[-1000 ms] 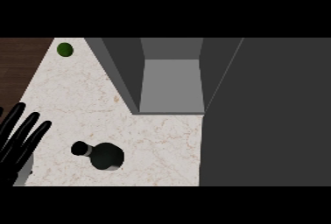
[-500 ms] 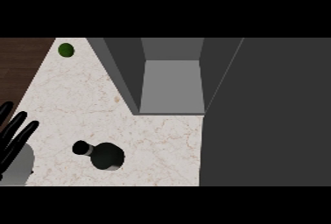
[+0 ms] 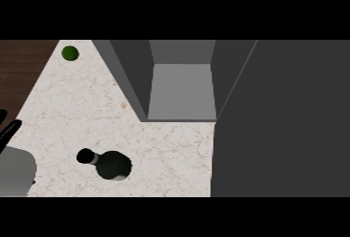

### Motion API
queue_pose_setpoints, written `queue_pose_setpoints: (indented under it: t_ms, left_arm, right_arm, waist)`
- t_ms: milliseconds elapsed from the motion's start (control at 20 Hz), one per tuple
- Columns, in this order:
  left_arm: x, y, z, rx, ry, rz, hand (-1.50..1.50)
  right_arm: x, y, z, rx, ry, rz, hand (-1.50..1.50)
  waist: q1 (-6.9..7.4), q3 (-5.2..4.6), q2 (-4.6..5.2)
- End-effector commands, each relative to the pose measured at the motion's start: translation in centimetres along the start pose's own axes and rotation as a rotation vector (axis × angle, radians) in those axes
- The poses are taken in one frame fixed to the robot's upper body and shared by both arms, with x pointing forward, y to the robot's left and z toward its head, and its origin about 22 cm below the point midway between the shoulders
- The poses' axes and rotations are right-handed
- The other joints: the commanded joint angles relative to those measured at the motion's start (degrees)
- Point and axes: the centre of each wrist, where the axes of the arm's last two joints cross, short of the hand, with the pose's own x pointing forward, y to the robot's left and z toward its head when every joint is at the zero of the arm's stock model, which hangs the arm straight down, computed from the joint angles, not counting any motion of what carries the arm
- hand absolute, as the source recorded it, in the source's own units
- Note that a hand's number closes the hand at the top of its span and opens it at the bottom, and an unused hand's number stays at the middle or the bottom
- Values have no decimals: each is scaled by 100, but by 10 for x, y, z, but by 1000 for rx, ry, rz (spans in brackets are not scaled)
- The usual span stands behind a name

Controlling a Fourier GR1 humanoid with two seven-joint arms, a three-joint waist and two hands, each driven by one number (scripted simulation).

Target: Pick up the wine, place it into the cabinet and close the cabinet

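The wine bottle (image 3: 107,163) stands upright on the pale stone counter (image 3: 82,106); from above I see its dark green body and black cap. The cabinet (image 3: 182,92) sits beyond it to the right, open, with a grey floor inside and nothing on it. Its dark door (image 3: 284,120) fills the right side of the view. My left hand (image 3: 9,130) shows only as straight black fingers at the left edge, well left of the bottle and touching nothing, with a separate grey object (image 3: 14,172) below. My right hand is out of sight.
A small green lime (image 3: 70,53) lies at the counter's far left corner. Dark wood floor (image 3: 21,69) borders the counter on the left.
My left hand has slid leftward, so most of its fingers have left the view. The bottle, lime and cabinet have not moved.
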Motion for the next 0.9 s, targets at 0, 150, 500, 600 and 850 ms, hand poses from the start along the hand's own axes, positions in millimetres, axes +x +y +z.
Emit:
queue_pose_setpoints:
  t_ms: [0, 150, 500, 600, 850]
  left_arm:
    - [29, -24, 28, -106, -88, 37, -150]
    - [23, -21, 21, -83, -118, 23, -150]
    - [21, 1, 24, 11, -102, 1, -150]
    - [13, 9, 28, 15, -97, -10, -150]
    - [-17, 26, 16, 8, -67, -64, -150]
  right_arm:
    - [42, 11, 25, 19, -67, 4, -150]
    - [54, 19, 34, 17, -85, -4, -150]
    - [56, 14, 31, 6, -88, -14, -150]
    - [48, 9, 31, 11, -81, -27, -150]
    - [46, 11, 28, 6, -73, -33, -150]
  waist:
    - [39, 2, -1]
    - [-54, -2, -8]
    - [-10, -2, 43]
    - [-25, 2, 48]
    - [-79, -2, 71]
